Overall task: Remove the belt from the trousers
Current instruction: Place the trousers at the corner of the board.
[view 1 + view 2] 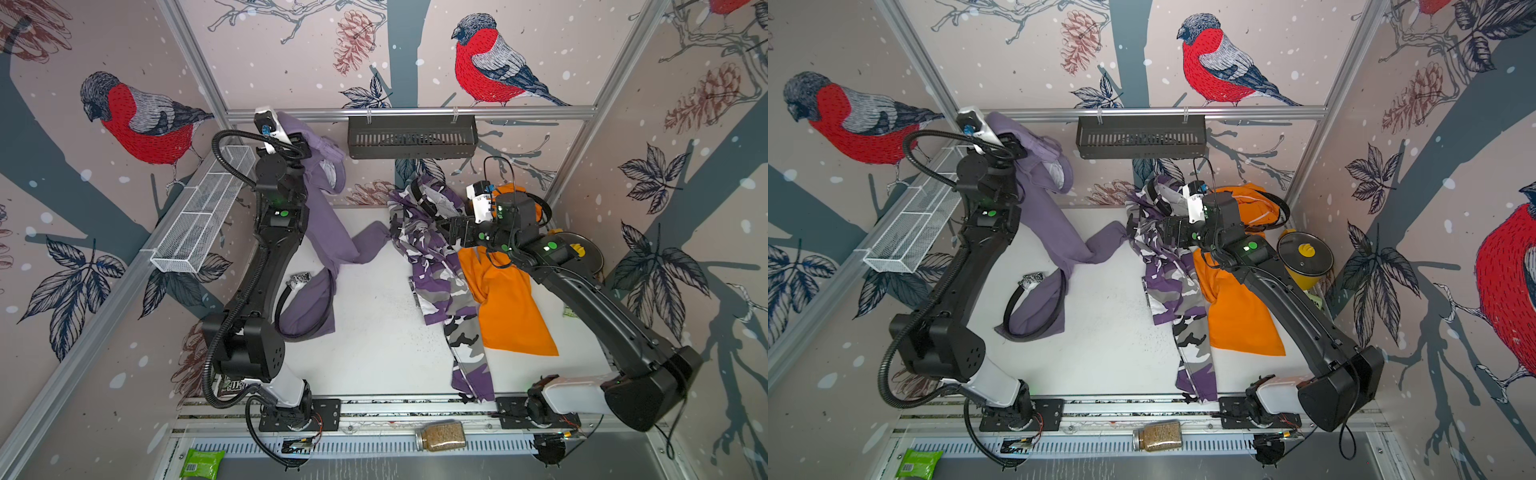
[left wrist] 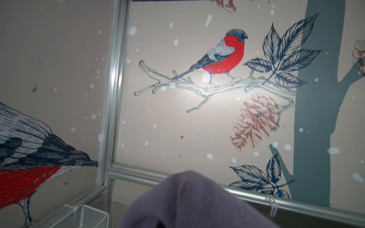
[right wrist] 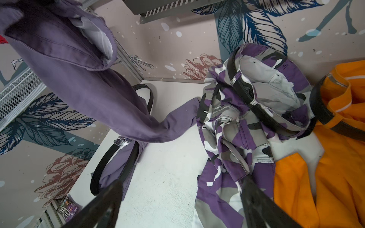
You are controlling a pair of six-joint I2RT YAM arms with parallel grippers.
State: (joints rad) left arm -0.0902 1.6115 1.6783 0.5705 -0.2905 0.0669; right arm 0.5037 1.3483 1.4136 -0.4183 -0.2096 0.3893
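Left claw (image 1: 301,147): clenched on the waist of the lilac trousers (image 1: 328,224), held high at the far left. The loose belt (image 3: 101,164) lies looped on the table (image 1: 374,332) round a lilac leg end (it appears clear of the waistband). Right claw (image 1: 441,229): released, jaws wide, hovering over the camouflage trousers (image 1: 436,274). The threaded belt (image 3: 245,92) sits in that waistband, just beyond the claw toward the far wall, slightly left. Its visible strand runs slantwise, near to far. The right arm is nearer.
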